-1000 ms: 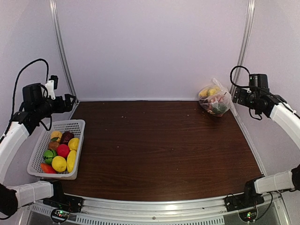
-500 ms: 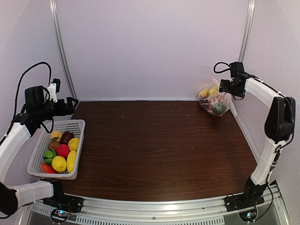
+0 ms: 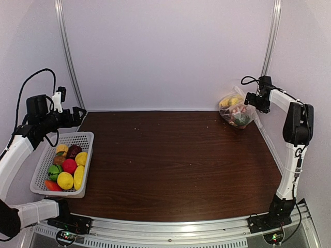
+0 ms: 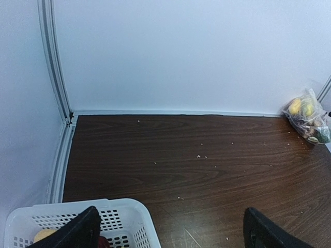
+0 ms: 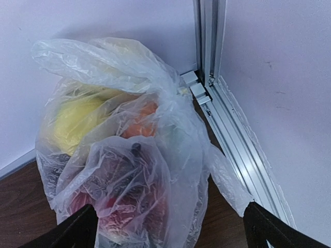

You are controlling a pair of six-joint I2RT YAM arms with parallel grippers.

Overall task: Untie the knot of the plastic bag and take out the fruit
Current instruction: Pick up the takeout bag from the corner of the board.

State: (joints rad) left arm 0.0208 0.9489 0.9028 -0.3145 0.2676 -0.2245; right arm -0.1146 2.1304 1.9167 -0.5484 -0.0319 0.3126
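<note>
Right wrist view: the plastic bag (image 5: 121, 150) sits tied shut in the far right corner of the table (image 3: 176, 160), against the back wall and frame rail, fruit (image 5: 77, 121) showing through the film. Right gripper (image 5: 170, 232) has its jaws spread wide, one either side of the bag's lower half, just short of it, probably lined up to work at the gathered plastic. The knot itself I cannot pick out. Left gripper (image 4: 170, 230), also spread, hangs over the white basket (image 3: 83, 139), well apart from the bag.

Clear plastic bag (image 5: 129, 170), white basket (image 3: 46, 170)
</note>
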